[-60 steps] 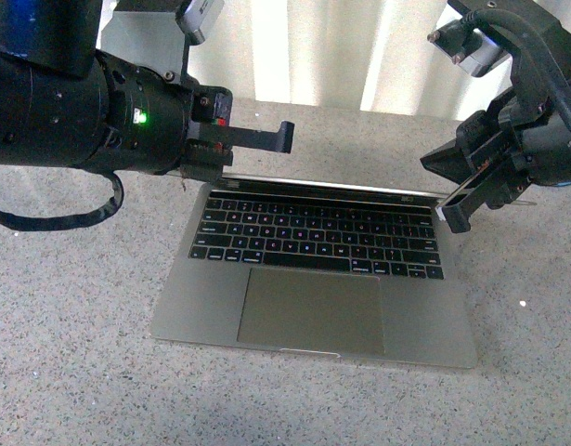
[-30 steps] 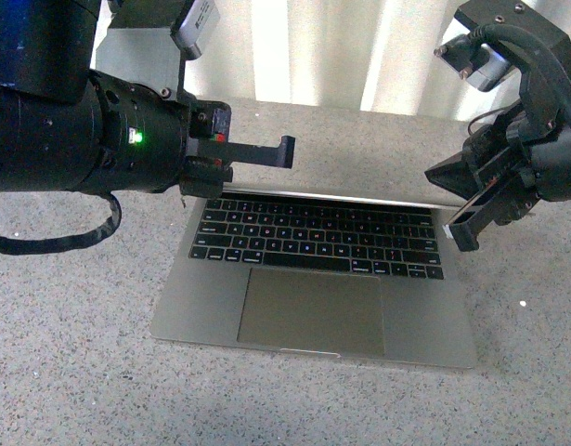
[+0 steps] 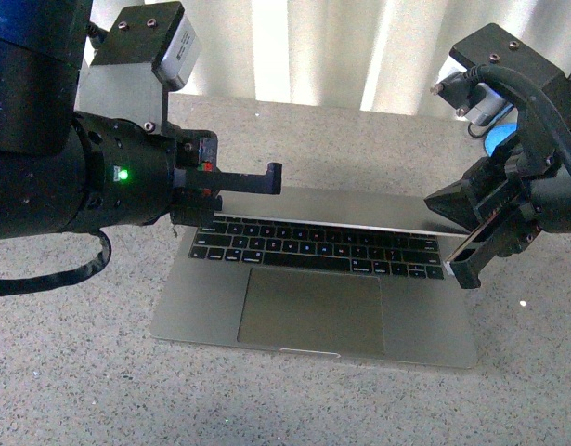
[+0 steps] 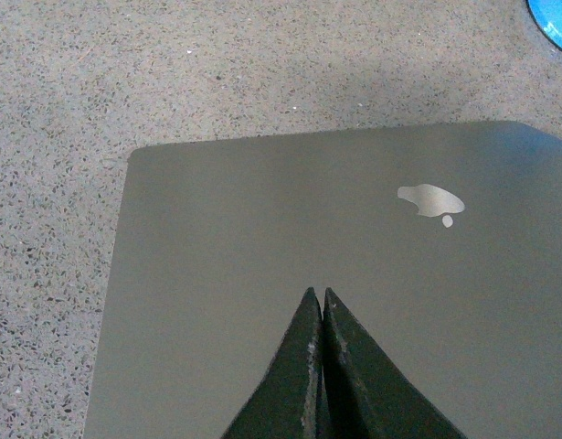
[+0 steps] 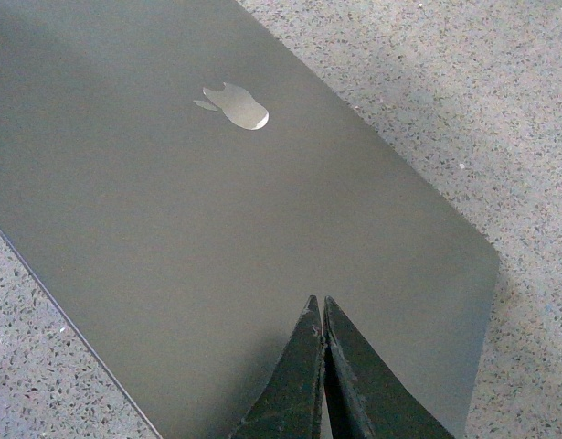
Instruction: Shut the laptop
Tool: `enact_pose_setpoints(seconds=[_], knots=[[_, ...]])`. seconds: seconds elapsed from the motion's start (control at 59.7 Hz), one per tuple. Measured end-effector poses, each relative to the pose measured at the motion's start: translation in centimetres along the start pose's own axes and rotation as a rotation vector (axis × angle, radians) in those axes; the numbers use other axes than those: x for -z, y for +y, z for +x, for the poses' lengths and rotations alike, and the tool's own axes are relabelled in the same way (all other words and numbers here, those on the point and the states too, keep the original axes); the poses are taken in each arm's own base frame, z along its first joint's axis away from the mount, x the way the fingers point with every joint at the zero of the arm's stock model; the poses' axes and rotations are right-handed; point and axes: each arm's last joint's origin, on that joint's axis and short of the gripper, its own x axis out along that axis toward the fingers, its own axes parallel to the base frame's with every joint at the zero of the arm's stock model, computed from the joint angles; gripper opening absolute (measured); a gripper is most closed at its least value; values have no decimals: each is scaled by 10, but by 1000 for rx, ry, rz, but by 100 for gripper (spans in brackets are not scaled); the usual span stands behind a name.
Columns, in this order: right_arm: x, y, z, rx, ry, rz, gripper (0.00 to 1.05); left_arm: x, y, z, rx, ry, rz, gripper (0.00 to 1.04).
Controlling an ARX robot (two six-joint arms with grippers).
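1. the laptop (image 3: 313, 307) is lying on the tabletop (image 3: 71, 372), its lid (image 4: 290, 229) tilting low over the keys, not yet shut.
2. the left fingers (image 4: 303, 366) and right fingers (image 5: 340, 375) are pressed together, pinching nothing, pointing at the lid's back.
3. the closing push seems to be happening now; the next move is calling for even downward pressure until the lid meets the base.
4. no container is showing clearly; a blue thing (image 4: 555, 18) is too cropped to tell.

Apple logo (image 4: 430, 201) (silver) on laptop (image 4: 244, 247) lid.
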Motion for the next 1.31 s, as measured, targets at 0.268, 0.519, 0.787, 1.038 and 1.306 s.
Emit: enact_pose_setpoints(seconds=[0.268, 0.519, 0.787, 1.038, 1.306], knots=[[5, 5, 1, -2, 14, -4, 1, 7, 1, -2, 8, -5, -44, 4], [10, 9, 1, -3, 26, 1, 1, 13, 1, -3, 15, -8, -91, 4], [14, 11, 1, -4, 33, 13, 1, 19, -2, -2, 36, -3, -134, 4], [19, 13, 2, -9, 41, 43, 1, 26, -3, 1, 53, 14, -161, 4], [30, 16, 7, -15, 58, 72, 1, 40, 0, 5, 60, 58, -173, 4]])
